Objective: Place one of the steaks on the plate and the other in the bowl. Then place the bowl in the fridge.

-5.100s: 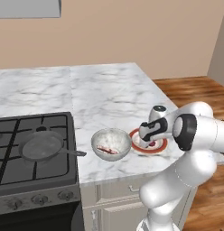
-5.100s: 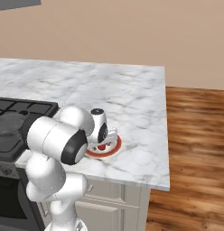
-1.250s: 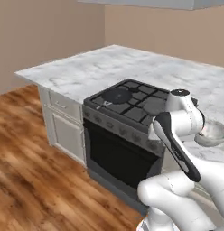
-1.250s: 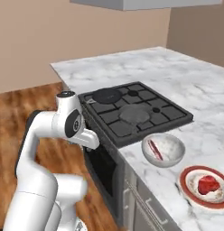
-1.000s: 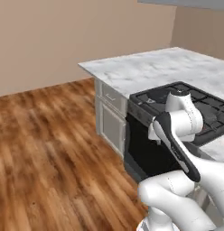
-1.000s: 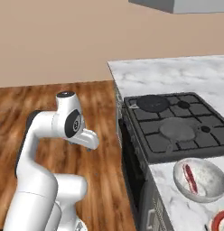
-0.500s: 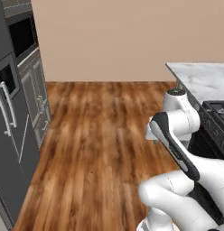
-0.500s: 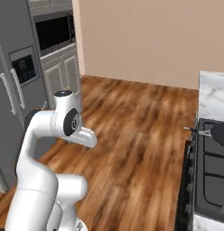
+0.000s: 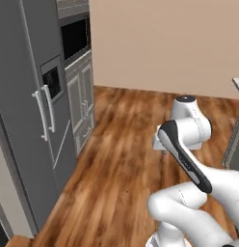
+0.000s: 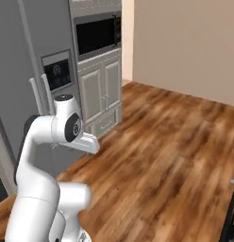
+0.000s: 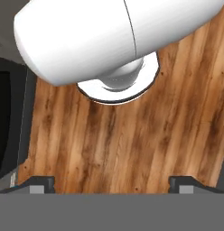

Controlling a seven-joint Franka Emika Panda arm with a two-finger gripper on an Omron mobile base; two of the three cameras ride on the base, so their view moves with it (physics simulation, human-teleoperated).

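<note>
Two slim light handles (image 9: 45, 112) run upright side by side on the fridge (image 9: 30, 96), at the left of the left base view. Fridge doors are shut; a dark dispenser panel (image 9: 50, 83) sits in the door face above the handles. From the right base the same fridge (image 10: 24, 61) fills the upper left, its panel (image 10: 57, 74) beside the arm's top joint.

Next to the fridge, toward the far wall: a built-in black oven or microwave window (image 10: 96, 34) set high in a grey cabinet column, with two panelled grey cabinet doors (image 10: 101, 86) and a drawer below it. Beige wall (image 9: 165, 43) behind. Wood plank floor (image 10: 171, 156) covers the rest of the room.

Arm is folded close over its base, elbow up, forearm angled down. In the right base view it stands in front of the fridge, near but apart from the door.

Hand view looks straight down on floor planks (image 11: 132, 135). Gripper (image 11: 111, 182): two dark tips at the far left and far right of the bottom edge, jaws spread as wide as they go, nothing between them but floor.

Grey edge of a counter end (image 9: 235, 140) shows at the right margin of the left base view; a dark stove edge (image 10: 230, 222) shows at the lower right corner of the right base view.
</note>
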